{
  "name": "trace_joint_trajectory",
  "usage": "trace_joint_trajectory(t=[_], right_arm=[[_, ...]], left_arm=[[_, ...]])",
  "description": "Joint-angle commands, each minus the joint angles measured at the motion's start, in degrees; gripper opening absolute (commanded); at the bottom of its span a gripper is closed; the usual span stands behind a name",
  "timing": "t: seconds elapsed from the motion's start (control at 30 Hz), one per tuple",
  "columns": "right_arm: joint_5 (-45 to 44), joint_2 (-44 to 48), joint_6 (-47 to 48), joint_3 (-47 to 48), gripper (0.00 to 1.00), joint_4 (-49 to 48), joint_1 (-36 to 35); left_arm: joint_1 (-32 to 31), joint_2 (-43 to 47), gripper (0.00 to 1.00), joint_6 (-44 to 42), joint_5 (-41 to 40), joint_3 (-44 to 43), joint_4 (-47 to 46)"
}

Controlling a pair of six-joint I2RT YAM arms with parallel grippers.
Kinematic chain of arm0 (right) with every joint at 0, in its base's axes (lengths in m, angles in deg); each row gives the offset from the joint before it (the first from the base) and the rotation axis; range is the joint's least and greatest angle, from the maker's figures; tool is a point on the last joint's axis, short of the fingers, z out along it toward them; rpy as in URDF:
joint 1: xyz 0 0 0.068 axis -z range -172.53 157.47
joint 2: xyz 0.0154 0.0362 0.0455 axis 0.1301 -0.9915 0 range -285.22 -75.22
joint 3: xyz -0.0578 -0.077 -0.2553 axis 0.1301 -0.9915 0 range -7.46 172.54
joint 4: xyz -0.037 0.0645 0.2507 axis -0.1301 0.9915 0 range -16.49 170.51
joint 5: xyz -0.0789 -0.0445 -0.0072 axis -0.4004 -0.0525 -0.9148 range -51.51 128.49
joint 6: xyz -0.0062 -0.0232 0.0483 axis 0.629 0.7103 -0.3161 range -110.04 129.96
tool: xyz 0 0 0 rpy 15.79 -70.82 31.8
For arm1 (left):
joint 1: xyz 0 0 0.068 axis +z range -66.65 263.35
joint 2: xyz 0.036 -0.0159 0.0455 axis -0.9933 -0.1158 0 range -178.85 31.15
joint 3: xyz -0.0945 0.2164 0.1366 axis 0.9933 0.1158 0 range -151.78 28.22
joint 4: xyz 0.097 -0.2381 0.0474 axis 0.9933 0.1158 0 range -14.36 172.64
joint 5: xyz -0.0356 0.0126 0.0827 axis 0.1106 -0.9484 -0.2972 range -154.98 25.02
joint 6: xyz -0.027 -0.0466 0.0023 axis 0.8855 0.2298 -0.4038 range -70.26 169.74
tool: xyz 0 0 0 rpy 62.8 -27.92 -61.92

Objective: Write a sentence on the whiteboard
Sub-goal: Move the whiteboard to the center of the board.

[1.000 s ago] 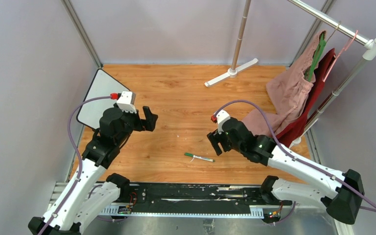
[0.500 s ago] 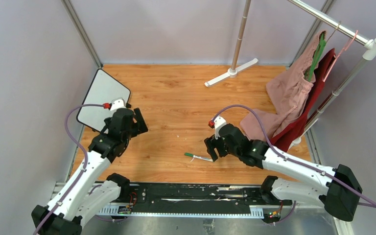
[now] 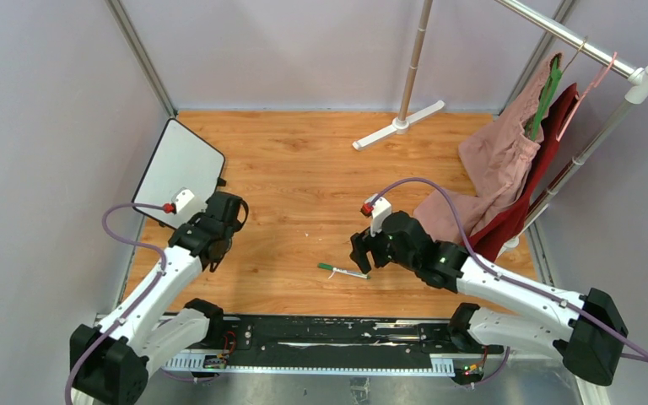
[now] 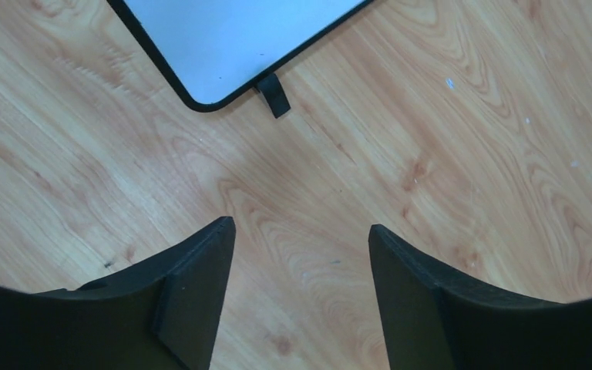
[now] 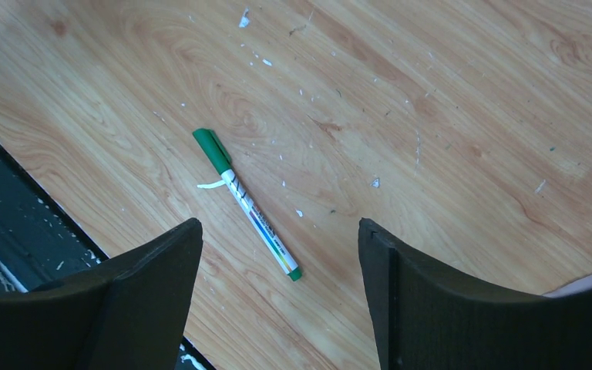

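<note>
Wooden tabletop [image 3: 304,186] carries the whiteboard [image 4: 231,38] just beyond the left jaws, which stand apart, empty; its visible face is blank. A capped green marker [image 5: 247,204] lies ahead between the right jaws, wide and empty. Grasping, uncapping and writing all seem left.

Wooden table [image 3: 304,186], whiteboard [image 3: 181,169] at left edge, green marker [image 3: 343,272] near front; white stand base [image 3: 399,125] at back
</note>
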State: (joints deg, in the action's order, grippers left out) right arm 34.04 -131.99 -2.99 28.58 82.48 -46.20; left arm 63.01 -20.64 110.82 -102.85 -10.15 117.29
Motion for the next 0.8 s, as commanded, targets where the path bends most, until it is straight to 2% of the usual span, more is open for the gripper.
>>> trace_joint_trajectory(t=[0.0,0.13,0.5,0.77], right_arm=[[1.27,2.89,-0.44,-0.24,0.77,-0.72,-0.82],[1.32,4.32,0.75,0.93,0.78,0.85,-0.82],[-0.27,8.74,1.61,-0.17,0.80,0.19,-0.87],[-1.26,9.54,2.29,-0.78,0.81,-0.27,-0.80]], left_arm=[[0.63,-4.49,0.66,14.02,-8.44,0.91,-2.86],[1.68,-11.63,0.67,19.95,-11.52,-0.79,-1.94],[5.48,-26.49,0.61,15.78,-14.44,-7.30,-5.91],[7.23,-34.60,0.59,17.82,-15.25,-9.84,-6.28]])
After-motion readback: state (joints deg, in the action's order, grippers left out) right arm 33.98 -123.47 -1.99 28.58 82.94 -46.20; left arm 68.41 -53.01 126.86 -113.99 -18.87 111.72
